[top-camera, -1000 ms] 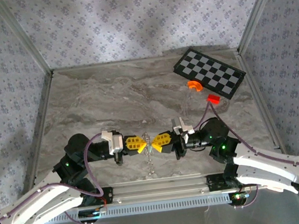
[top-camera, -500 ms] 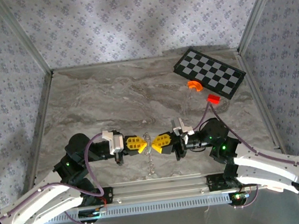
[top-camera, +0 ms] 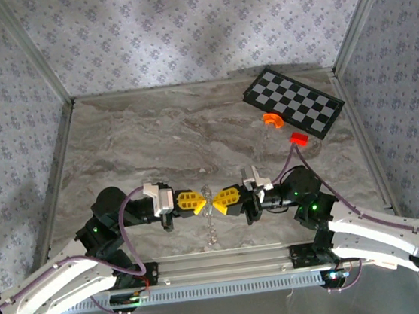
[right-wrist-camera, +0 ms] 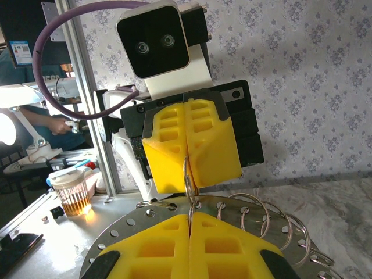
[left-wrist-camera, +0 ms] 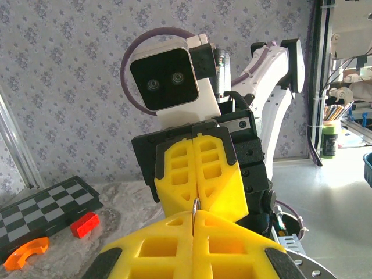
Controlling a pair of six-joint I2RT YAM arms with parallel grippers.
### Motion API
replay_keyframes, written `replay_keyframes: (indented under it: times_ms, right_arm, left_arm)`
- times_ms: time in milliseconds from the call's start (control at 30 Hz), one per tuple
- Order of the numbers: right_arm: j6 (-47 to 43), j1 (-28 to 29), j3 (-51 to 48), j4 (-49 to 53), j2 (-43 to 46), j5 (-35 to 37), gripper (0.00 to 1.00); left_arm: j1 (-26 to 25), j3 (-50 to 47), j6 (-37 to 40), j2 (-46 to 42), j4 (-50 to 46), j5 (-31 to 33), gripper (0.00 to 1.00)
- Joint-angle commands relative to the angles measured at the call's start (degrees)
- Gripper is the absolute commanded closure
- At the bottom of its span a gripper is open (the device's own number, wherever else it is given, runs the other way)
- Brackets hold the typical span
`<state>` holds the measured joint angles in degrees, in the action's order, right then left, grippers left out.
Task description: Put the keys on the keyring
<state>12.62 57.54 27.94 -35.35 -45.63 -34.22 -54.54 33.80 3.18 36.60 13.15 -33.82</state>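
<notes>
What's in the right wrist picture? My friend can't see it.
Two shut yellow grippers meet tip to tip, both pinching a thin silvery keyring: the right gripper at the bottom, the left gripper facing it, its camera above. Flowery wallpaper is behind.

keyring (right-wrist-camera: 186, 174) mostly hidden (pinched), dangling metal disc with rings plainly visible

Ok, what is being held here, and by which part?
The keyring, pinched by its thin wire rim between both shut grippers: left gripper on one side, right gripper on the opposite side. A perforated metal disc with rings hangs free below.
</notes>
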Motion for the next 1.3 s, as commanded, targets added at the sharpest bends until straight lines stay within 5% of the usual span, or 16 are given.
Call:
replay_keyframes:
  times_ms: [0,1267]
  right_arm:
    - [-0.8,1.0,0.6,-4.8,1.3,-1.1,1.0]
    - [-2.1,1.2,1.0,-0.2,2.2,0.3,1.0]
  left_arm:
    - [-0.4,0.6,1.1,1.1,-0.9,1.4,1.0]
    - [-0.9,3.6,5.3,2.2,-8.0,1.2,1.0]
